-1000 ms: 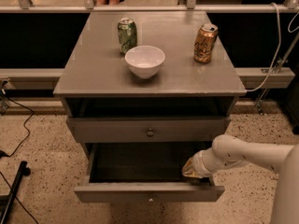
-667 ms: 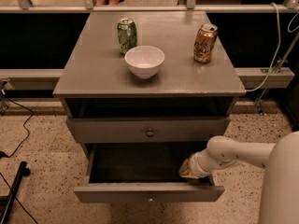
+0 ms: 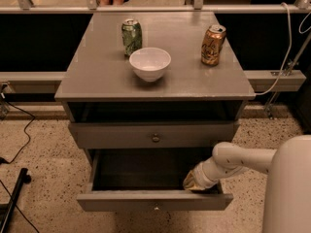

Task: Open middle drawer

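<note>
The middle drawer [image 3: 154, 201] is grey with a small round knob [image 3: 156, 208]. It stands pulled out toward me, and its dark, shallow box looks empty. My gripper [image 3: 194, 182] is down inside the drawer at its front right corner, close behind the front panel. The white arm [image 3: 238, 159] reaches in from the right. The fingertips show at the end of the wrist, just behind the drawer front. The drawer above [image 3: 154, 135], with its own knob [image 3: 155, 138], is shut. No lower drawer shows beneath the open one.
On the cabinet top [image 3: 97, 76] stand a green can [image 3: 131, 36], a white bowl [image 3: 150, 63] and an orange can [image 3: 213, 44]. A dark open slot lies under the top. Cables [image 3: 19, 144] and a black leg [image 3: 12, 198] lie on the floor at left. My white body [image 3: 291, 188] is at right.
My gripper has shifted a little left and toward the drawer's front panel. More of my body shows at the right. The drawer stands about as far out as before.
</note>
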Controlling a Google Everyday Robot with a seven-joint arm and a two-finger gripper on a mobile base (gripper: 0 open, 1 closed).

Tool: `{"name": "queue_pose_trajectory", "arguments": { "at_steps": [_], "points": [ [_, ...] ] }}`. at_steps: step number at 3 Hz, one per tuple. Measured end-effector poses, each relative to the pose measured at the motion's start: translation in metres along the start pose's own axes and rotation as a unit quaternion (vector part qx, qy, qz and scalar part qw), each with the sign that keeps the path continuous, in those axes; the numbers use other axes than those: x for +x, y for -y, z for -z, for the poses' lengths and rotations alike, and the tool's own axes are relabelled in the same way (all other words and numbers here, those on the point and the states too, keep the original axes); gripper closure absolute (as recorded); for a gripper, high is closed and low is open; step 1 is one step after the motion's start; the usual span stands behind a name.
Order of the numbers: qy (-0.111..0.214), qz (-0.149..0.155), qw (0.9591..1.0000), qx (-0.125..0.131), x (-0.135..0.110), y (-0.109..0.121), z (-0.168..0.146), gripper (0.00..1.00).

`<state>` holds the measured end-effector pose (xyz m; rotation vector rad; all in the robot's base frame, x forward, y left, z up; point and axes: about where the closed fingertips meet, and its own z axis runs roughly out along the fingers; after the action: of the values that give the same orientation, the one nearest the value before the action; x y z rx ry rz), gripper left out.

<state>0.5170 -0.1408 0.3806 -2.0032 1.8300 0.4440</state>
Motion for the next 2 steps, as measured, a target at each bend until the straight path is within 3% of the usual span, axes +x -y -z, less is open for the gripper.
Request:
{"name": "queue_pose_trajectory", "arguments": {
  "at_steps": [2],
  "points": [
    [0.031,-0.002,0.9973,-0.067,-0.009,-0.067,0.023,1.00]
  ]
}}
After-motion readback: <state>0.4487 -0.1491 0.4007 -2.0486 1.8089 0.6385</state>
